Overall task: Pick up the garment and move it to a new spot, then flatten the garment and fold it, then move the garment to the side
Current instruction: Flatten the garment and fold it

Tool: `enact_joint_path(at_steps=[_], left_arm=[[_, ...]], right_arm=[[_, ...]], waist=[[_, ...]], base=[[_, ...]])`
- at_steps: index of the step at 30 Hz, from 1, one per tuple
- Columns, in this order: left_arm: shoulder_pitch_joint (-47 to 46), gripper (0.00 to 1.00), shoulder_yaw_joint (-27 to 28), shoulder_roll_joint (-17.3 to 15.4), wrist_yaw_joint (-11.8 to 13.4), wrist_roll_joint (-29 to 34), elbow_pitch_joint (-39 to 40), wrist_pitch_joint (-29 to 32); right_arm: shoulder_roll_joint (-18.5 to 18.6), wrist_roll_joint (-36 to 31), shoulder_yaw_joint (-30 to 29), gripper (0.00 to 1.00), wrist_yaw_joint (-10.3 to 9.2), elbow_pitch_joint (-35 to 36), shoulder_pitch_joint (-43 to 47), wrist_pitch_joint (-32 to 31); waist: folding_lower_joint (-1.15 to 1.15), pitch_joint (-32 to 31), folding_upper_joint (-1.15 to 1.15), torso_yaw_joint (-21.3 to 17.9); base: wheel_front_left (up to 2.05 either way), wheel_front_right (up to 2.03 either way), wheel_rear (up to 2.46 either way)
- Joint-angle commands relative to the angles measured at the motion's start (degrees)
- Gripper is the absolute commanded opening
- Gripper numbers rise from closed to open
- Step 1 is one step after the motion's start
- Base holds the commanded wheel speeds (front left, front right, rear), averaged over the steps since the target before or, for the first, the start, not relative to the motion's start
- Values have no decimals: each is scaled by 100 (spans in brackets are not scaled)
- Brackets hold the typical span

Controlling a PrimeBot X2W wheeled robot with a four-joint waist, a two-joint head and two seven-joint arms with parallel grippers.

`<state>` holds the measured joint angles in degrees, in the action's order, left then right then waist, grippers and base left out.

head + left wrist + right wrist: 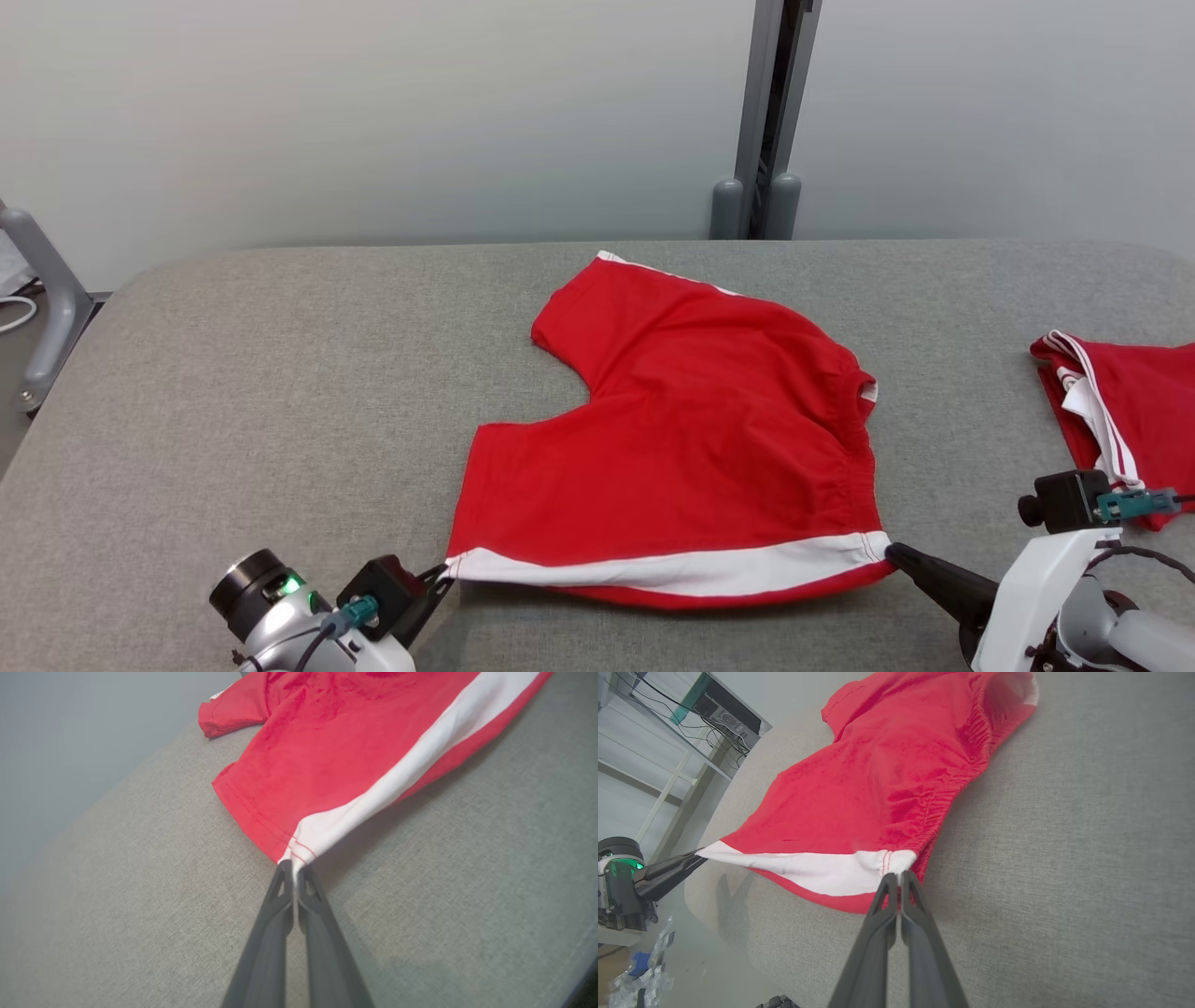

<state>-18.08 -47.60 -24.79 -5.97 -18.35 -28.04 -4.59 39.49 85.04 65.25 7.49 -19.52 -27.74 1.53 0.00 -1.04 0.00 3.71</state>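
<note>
Mostly grey table (280,373), garment (691,420), pale wall (373,112), perhaps shelving (668,792)

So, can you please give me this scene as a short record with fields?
garment: red shorts with a white side stripe, on the grey table
left claw: shut on the stripe's leg-hem corner
right claw: shut on the stripe's waistband corner
near edge: slightly lifted, stretched between both claws
other item: second red garment, lying apart at the right

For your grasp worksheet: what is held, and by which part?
The red shorts, by the white stripe: left gripper at hem end, right gripper at waistband end.
</note>
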Motion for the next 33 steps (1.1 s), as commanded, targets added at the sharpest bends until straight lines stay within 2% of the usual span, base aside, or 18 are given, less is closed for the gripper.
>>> enact_joint_path(at_steps=[1, 12, 16, 23, 33], left_arm=[[83, 0, -6, -53, 50, -46, 74, 21], [733, 0, -36, -634, 158, -244, 1256, 433], [829, 0, 54, -821, 296, -311, 1615, 541], [660, 0, 365, -1012, 497, -489, 1987, 627], [35, 0, 1007, -1252, 745, -825, 2193, 908]], right_arm=[[56, 39, 2, 0, 0, 61, 62, -22], [473, 274, 207, 0, 0, 866, 513, -149], [524, 255, 221, 0, 0, 1119, 593, -67], [437, 179, 48, 0, 0, 1385, 454, 259], [185, 105, -372, 0, 0, 1640, 135, 956]], waist=[[0, -15, 0, 1], [0, -66, 0, 42], [0, -23, 0, 18], [0, 85, 0, -165], [0, 488, 0, -632]], base=[[0, 0, 0], [0, 0, 0], [0, 0, 0], [0, 0, 0], [0, 0, 0]])
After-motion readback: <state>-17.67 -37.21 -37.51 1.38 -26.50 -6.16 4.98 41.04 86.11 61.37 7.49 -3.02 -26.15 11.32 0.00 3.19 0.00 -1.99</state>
